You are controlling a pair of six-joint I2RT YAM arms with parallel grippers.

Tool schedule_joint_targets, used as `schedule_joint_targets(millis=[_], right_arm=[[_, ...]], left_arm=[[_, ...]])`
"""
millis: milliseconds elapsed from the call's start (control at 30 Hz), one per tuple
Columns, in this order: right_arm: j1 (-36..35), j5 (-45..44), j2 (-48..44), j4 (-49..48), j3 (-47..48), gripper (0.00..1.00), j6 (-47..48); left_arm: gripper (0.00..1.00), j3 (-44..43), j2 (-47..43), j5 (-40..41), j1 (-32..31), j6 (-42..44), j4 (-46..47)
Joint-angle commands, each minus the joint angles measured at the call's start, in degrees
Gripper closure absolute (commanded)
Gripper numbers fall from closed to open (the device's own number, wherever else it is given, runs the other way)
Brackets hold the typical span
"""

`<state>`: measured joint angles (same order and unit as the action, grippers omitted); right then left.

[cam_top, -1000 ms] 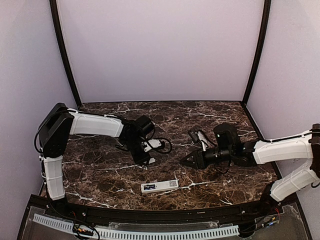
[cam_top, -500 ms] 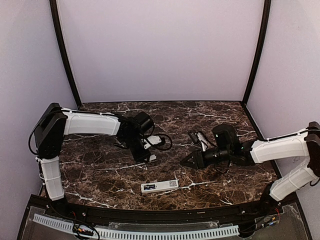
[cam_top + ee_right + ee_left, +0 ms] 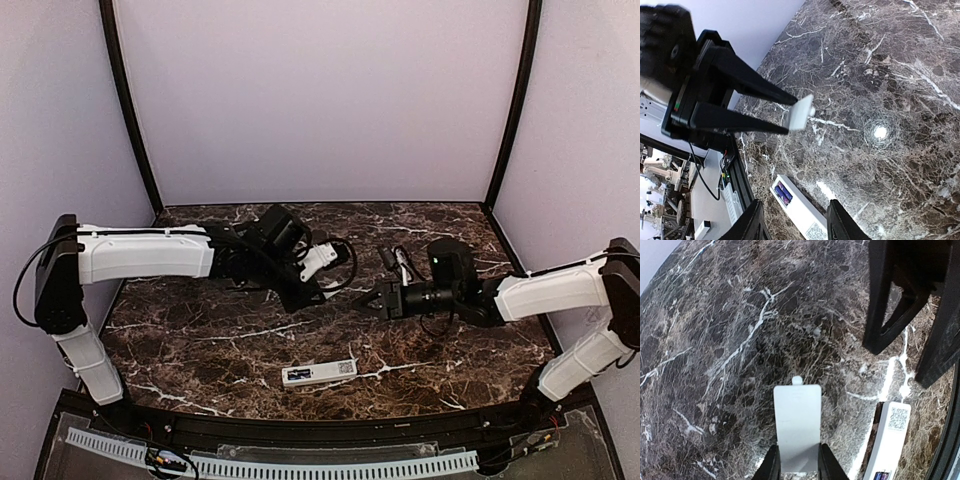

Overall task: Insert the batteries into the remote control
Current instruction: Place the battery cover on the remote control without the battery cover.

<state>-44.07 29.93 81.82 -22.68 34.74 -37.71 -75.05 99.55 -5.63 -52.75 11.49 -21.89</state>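
Left gripper [image 3: 798,465] clamps the white cover plate [image 3: 797,422] above the worktop [image 3: 200,340]. Right gripper [image 3: 378,300] stands open, empty. Both batteries [image 3: 781,193] sit in the remote control [image 3: 319,373].

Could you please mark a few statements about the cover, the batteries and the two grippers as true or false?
1. The left gripper grips the white cover plate. True.
2. The right gripper is shut on a battery. False: it is open and holds nothing.
3. The batteries sit in the recess of the remote control. True.
4. The cover plate is fitted on the remote control. False: it is held apart from the remote, which lies on the table.
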Motion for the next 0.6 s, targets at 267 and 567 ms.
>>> schedule_joint_targets(millis=[267,567], right_arm=[[-0.2,0.8,-1.0,-2.5,1.6,0.57,-0.8],[-0.1,-0.4,-6.1,2.6,-0.5,0.54,1.0]], left_arm=[[0.8,2.6,-3.4,0.8,-3.0,0.6,-0.2],[0.81,7.7,-8.8,-1.6,-3.0,4.8,-13.5]])
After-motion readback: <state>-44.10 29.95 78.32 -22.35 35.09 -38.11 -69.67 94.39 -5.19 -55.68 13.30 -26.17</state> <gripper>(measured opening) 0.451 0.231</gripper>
